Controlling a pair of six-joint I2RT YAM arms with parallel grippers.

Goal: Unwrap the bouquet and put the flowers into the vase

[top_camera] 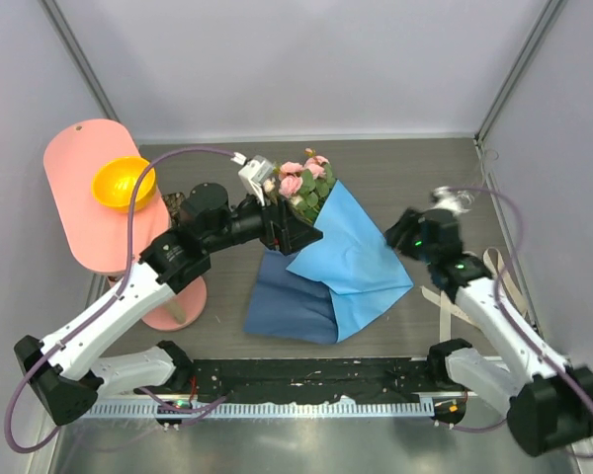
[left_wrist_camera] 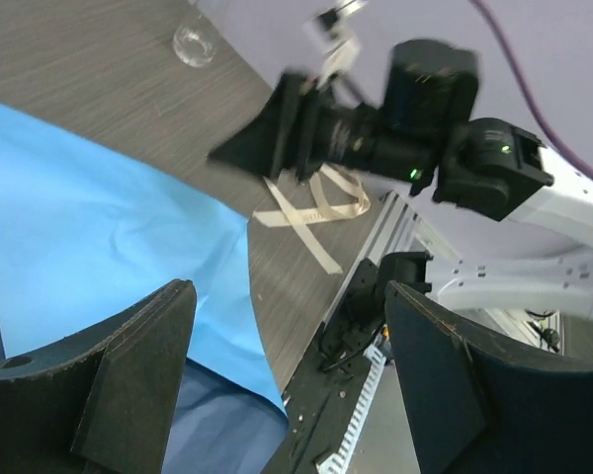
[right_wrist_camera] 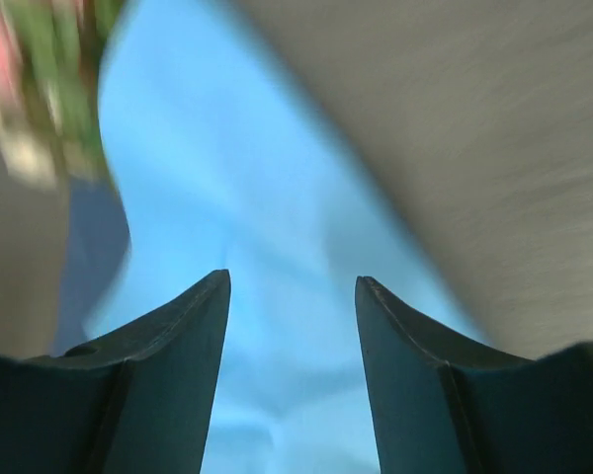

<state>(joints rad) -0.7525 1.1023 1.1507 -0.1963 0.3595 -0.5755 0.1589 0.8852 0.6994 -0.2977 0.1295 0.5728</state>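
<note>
Left claw [left_wrist_camera: 287, 296]: jaws flung wide, nothing gripped between them
Left claw spot: out over mid-table, right at the near end of the flowers [top_camera: 304, 183]; from above it covers the stems, so whether it touches them I cannot tell
Right claw [right_wrist_camera: 292, 278]: fingers parted and empty, its own view smeared with blur
Right claw spot: at the right edge of the paper [top_camera: 361, 252], nose pointing left toward the other claw, the two apart
Flowers: pink and cream heads with green leaves, lying at the far end of the paper, heads toward the back wall
Paper: still partly folded over the stems, bright blue on the right, a darker fold at the near left
Ribbon [left_wrist_camera: 311, 202]: cream, untied, loose on the table at the right
Vase [left_wrist_camera: 193, 41]: clear glass, upright at the far right, empty, well apart from the flowers
Bowl [top_camera: 124, 183]: orange, sitting on the pink board [top_camera: 79, 227] at far left
</note>
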